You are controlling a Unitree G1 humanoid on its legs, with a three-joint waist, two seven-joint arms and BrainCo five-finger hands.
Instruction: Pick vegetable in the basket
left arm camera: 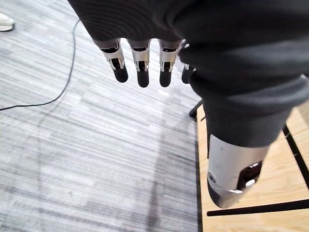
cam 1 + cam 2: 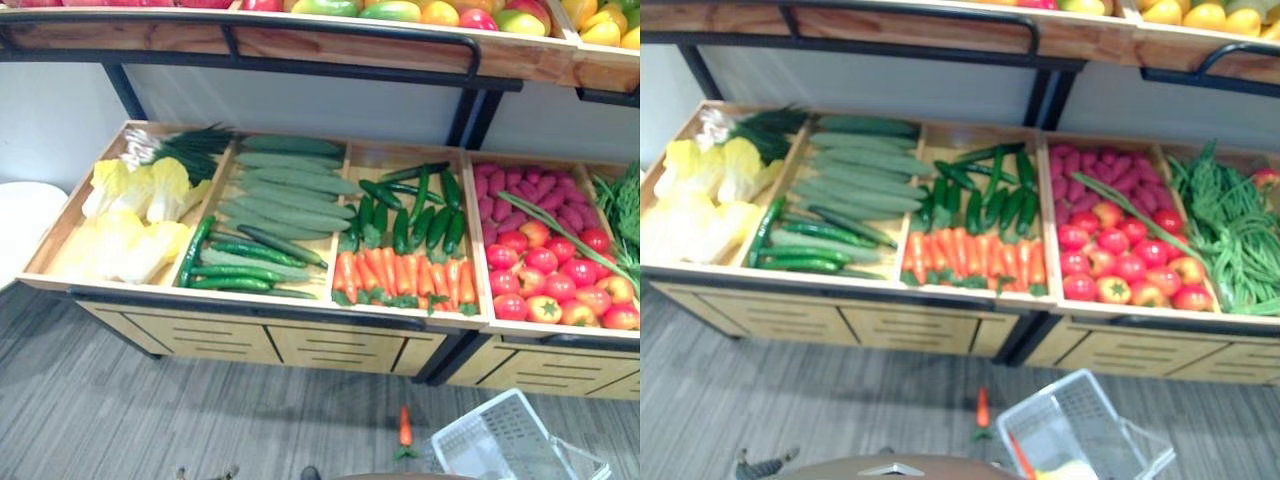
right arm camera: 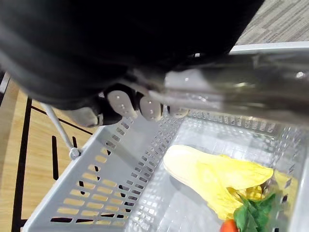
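Right wrist view — right hand clenched on handle of basket | cabbage flat inside | left hand released

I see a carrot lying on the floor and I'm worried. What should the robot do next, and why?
Probably reach the left hand down toward the carrot on the floor. That hand hangs open and empty, while the right hand is curled round the handle of the basket, which already holds a cabbage.
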